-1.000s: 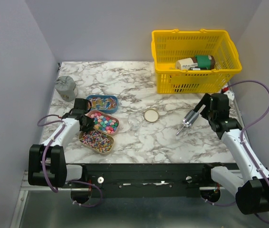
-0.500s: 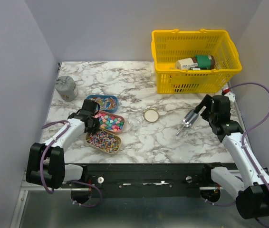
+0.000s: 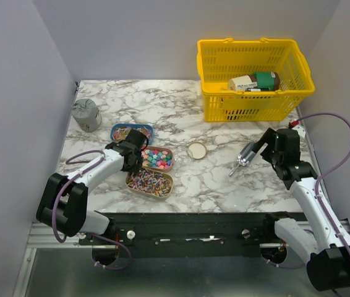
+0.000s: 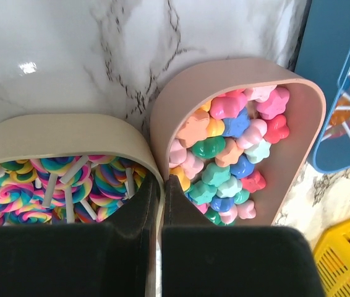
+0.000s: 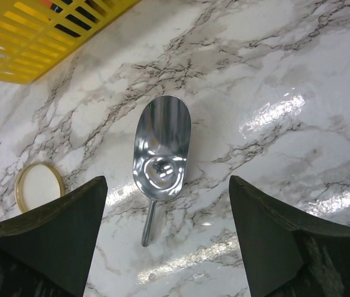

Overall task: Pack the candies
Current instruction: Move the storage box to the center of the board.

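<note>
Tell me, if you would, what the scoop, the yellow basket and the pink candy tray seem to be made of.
The scoop looks like polished metal, judging by its mirror-like reflections. The yellow basket looks like moulded plastic, with even colour and lattice walls. The pink tray is matte with a smooth rim, probably plastic or silicone; the look leaves that open.

left gripper (image 3: 138, 162) at candies (image 3: 157, 157) | right gripper (image 3: 263, 146) near scoop (image 3: 245, 156)

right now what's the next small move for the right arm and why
Probably lower the right gripper onto the scoop, at its handle, and close. The gripper is open and hangs high to the right of the scoop, which lies untouched on the table. The candies sit unscooped in their trays.
</note>
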Controlling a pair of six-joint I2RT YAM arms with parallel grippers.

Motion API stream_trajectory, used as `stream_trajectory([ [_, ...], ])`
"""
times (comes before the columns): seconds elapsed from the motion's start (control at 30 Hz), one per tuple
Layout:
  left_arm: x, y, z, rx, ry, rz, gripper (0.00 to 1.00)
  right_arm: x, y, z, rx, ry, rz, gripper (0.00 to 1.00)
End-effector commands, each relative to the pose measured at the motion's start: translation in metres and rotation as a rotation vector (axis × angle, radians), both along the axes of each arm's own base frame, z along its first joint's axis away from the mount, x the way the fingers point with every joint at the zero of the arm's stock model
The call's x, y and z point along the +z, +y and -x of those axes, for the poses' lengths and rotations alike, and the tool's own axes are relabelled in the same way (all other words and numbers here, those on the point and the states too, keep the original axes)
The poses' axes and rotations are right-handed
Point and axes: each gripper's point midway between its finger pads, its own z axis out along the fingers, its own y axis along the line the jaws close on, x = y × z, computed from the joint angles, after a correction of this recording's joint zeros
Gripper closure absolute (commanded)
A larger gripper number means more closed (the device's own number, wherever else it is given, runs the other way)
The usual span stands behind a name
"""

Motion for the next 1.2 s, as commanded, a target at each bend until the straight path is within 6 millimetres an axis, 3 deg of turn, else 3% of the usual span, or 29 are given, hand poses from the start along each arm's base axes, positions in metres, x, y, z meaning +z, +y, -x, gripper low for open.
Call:
stream_trajectory([
  [0.0,0.013,0.000,-0.010,0.032,-0.049,-0.031,0.86,-0.004,-0.006,0.010,-0.039,0.016,0.001,0.13],
  [0.03,0.018,0.001,-0.013,0.030,-0.066,-0.033,0.80,-0.002,-0.007,0.009,-0.043,0.013,0.000,0.13],
  [0.07,0.019,0.005,-0.013,0.031,-0.068,-0.056,0.67,-0.001,-0.007,0.009,-0.044,0.011,0.001,0.13],
  [0.17,0.029,0.011,-0.016,0.017,-0.087,-0.097,0.48,0.002,-0.008,0.008,-0.049,0.010,0.002,0.13],
  [0.4,0.057,0.017,-0.026,-0.075,-0.130,-0.188,0.34,0.009,-0.004,0.005,-0.038,0.003,-0.016,0.13],
  [0.57,0.096,0.034,-0.038,-0.173,-0.210,-0.315,0.23,0.011,-0.001,0.003,-0.030,0.000,-0.029,0.13],
  [0.7,0.119,0.071,-0.046,-0.208,-0.238,-0.485,0.20,0.010,-0.002,0.001,-0.039,0.006,-0.024,0.13],
  [0.77,0.123,0.093,-0.057,-0.191,-0.253,-0.509,0.20,0.007,-0.003,0.001,-0.045,0.018,-0.022,0.13],
  [0.83,0.116,0.119,-0.062,-0.269,-0.216,-0.568,0.21,0.004,-0.003,0.000,-0.052,0.028,-0.024,0.13],
  [0.9,0.117,0.118,-0.081,-0.352,-0.277,-0.570,0.23,0.002,-0.003,-0.001,-0.054,0.035,-0.029,0.13],
  [1.03,0.095,0.128,-0.105,-0.566,-0.226,-0.631,0.26,-0.001,-0.002,-0.003,-0.055,0.050,-0.031,0.13],
  [1.17,0.077,0.121,-0.129,-0.689,-0.211,-0.616,0.35,-0.002,-0.003,-0.005,-0.062,0.057,-0.026,0.13],
])
